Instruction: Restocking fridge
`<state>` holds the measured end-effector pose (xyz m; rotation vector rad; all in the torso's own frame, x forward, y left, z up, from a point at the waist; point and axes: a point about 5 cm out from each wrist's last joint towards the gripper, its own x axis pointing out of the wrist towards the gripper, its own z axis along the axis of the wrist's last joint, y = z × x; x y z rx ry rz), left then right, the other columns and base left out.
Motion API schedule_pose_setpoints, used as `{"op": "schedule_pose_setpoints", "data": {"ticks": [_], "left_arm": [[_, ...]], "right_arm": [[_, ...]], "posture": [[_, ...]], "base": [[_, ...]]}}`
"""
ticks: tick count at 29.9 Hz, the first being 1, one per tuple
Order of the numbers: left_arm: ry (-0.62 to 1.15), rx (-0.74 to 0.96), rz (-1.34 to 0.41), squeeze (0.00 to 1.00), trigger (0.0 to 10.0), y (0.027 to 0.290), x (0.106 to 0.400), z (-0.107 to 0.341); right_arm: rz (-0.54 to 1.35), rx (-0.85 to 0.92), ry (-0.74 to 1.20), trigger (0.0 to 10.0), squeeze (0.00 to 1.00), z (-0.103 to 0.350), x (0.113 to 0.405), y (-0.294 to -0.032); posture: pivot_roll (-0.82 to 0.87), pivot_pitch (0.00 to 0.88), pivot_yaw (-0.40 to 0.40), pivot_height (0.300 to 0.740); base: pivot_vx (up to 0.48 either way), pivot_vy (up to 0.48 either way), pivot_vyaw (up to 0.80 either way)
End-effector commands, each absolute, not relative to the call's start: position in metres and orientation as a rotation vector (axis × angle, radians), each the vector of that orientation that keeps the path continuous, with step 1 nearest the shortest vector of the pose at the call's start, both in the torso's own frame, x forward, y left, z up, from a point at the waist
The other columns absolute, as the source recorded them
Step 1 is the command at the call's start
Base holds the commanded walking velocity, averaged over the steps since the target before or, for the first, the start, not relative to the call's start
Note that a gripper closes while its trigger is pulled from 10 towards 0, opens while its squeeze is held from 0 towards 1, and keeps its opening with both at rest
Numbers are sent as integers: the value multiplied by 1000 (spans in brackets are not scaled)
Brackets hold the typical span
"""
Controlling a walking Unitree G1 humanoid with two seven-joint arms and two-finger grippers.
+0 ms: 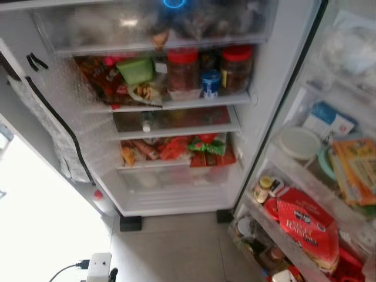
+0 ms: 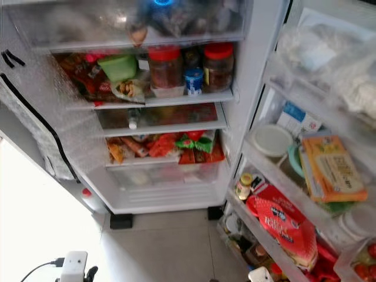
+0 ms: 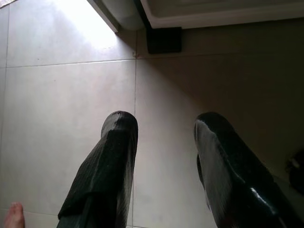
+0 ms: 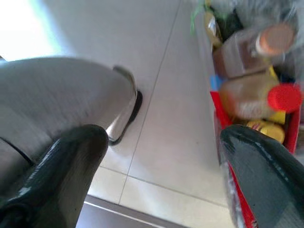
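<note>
The fridge (image 1: 282,70) stands open before me. On its middle shelf are two red-lidded jars (image 1: 183,69), a green tub (image 1: 136,69) and a small blue-lidded jar (image 1: 210,82). Red and green packets (image 1: 176,148) fill a lower shelf. The open door on the right holds a red bag (image 1: 305,226), a white bowl (image 1: 298,143) and an orange box (image 1: 355,167). My left gripper (image 3: 166,121) hangs open over the tiled floor near the fridge's black foot (image 3: 164,40). My right gripper (image 4: 164,137) is open and empty, low beside the door's bottom shelf, where a red-capped bottle (image 4: 285,97) stands.
A white device with a black cable (image 1: 98,267) sits on my left arm at the lower left. A rounded silver body (image 4: 71,99) is close to the right gripper. A person's toe (image 3: 14,216) shows on the tiles. Bright light falls on the floor left of the fridge.
</note>
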<state>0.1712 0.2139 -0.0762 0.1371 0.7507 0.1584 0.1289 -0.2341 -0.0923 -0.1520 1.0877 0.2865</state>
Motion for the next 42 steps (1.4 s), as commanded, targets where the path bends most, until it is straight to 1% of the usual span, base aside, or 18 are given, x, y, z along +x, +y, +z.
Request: {"op": "schedule_pose_setpoints", "data": {"ticks": [1,3,19,23,26,42], "left_arm": [[790,137,153,0,10000,214,163,-81],[791,128,155,0,10000,214,164,-81],[784,137,153,0,10000,216,167,-79],[785,142,146,0,10000,215,167,-79],[791,151,145,0,10000,215,166,-80],[815,154,135,0,10000,214,163,-82]], "right_arm": [[315,-124,1062,10000,0,-92,132,-225],[310,-117,1057,10000,0,-92,133,-225],[260,-116,1062,10000,0,-93,132,-227],[236,-121,1064,10000,0,-93,132,-228],[228,-115,1057,10000,0,-93,132,-228],[214,-104,1063,10000,0,-94,131,-228]], "posture": [[-75,57,17,729],[-76,53,19,729],[-74,46,24,729],[-76,45,25,729],[-75,38,25,740],[-77,38,32,740]], "base": [[0,0,0],[0,124,0],[0,409,0],[0,0,0],[0,0,0],[0,0,0]]}}
